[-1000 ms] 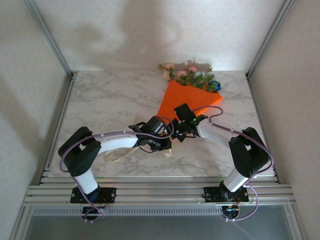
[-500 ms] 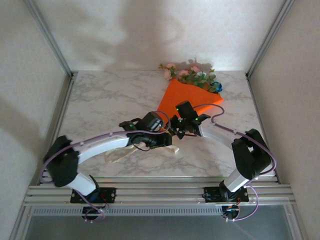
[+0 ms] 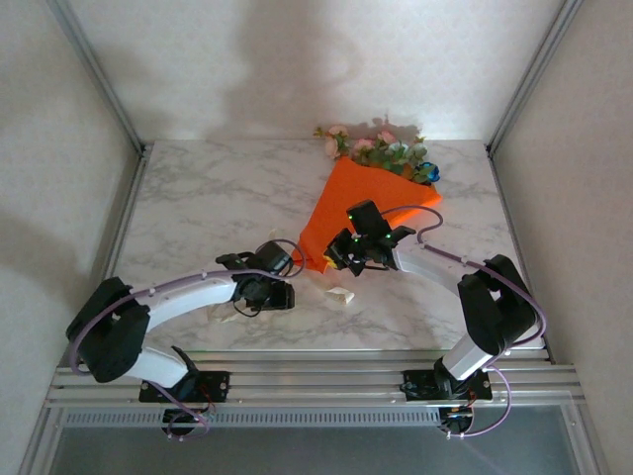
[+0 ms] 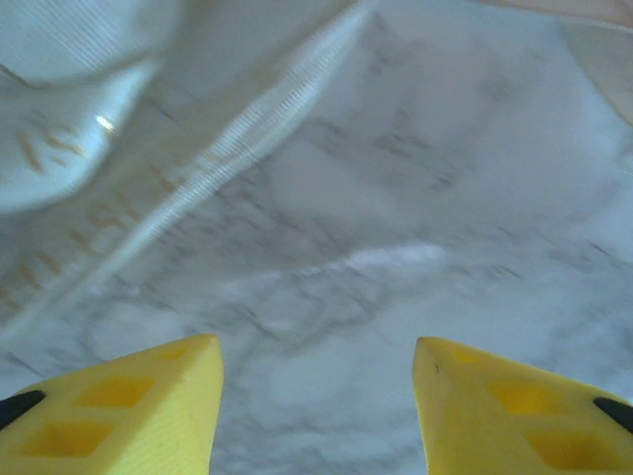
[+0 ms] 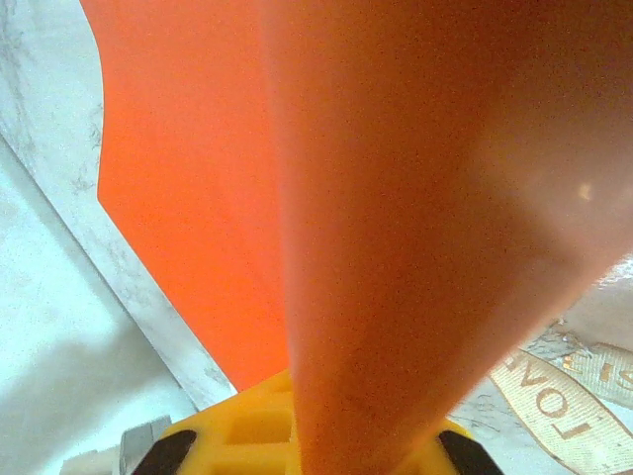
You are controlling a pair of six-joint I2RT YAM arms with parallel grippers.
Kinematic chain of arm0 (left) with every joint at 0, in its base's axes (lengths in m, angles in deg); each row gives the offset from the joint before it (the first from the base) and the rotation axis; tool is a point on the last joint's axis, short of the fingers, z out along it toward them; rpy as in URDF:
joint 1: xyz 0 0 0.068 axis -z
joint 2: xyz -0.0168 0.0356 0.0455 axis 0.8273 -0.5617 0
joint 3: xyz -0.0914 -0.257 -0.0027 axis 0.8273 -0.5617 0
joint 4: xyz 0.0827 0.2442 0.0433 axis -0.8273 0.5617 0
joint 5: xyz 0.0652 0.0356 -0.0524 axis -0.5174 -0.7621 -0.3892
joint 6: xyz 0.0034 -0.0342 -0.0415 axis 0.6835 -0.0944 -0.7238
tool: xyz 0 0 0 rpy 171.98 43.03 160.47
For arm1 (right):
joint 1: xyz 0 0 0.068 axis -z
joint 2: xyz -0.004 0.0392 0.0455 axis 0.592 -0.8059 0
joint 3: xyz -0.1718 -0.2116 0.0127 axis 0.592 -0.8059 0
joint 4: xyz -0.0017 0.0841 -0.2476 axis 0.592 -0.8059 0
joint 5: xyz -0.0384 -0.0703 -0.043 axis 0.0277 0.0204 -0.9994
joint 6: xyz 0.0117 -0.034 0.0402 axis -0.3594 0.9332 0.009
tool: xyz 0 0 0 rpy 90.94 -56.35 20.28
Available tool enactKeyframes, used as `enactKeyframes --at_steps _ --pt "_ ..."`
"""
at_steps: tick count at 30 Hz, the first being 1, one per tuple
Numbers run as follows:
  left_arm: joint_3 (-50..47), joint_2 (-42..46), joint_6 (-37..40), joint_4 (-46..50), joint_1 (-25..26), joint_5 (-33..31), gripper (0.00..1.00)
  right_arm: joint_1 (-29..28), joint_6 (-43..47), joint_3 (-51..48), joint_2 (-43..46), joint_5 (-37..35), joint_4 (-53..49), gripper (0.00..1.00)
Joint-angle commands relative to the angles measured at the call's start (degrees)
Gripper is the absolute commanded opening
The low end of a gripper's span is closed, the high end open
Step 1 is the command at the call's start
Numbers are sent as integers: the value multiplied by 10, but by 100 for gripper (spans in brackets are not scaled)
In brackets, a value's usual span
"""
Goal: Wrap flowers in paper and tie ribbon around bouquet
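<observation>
Left gripper (image 3: 282,294) is hanging low over the marble table (image 3: 198,208), near the front edge and left of centre. Its yellow fingers (image 4: 148,396) are spread wide with nothing between them, just bare marble. In its wrist view the ribbon (image 4: 247,129) runs diagonally across the far-left corner, pale and see-through. It has gold lettering on it, but that's too blurred to read there.

Right gripper (image 3: 336,257) is pressed together on the near tip of the paper (image 3: 366,203), so it's pinching the narrow end of the bouquet (image 3: 371,183). From its own camera the orange sheet (image 5: 396,198) rises straight out of the yellow fingers (image 5: 247,426) and is glossy up close. Just to the right, a stretch of ribbon (image 5: 559,396) lies on the table, and there I can make out "LOV" in gold.

The cone lies in the middle-right of the table, widening toward the far side. The flowers (image 3: 381,148) – pink, white and a bit of blue, with green leaves – stick out at the far edge. A short cream bit of ribbon (image 3: 341,295) sits on the marble between the two grippers, touching neither.
</observation>
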Motion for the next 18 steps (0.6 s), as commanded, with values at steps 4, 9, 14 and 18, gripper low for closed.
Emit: enactKeyframes --at_steps 4,9,14,18 --pt "2 -21 45 -8 -6 -100 52 -2 -5 -12 1 -9 18 0" --pt "-6 -54 67 -26 -10 -103 52 -3 -6 -12 -2 -8 23 0" --pt "15 -90 88 -31 -18 -123 51 -5 -8 -14 -8 -5 28 0" --pt "29 -91 97 -34 -19 -127 48 -6 -9 -15 -9 -5 29 0"
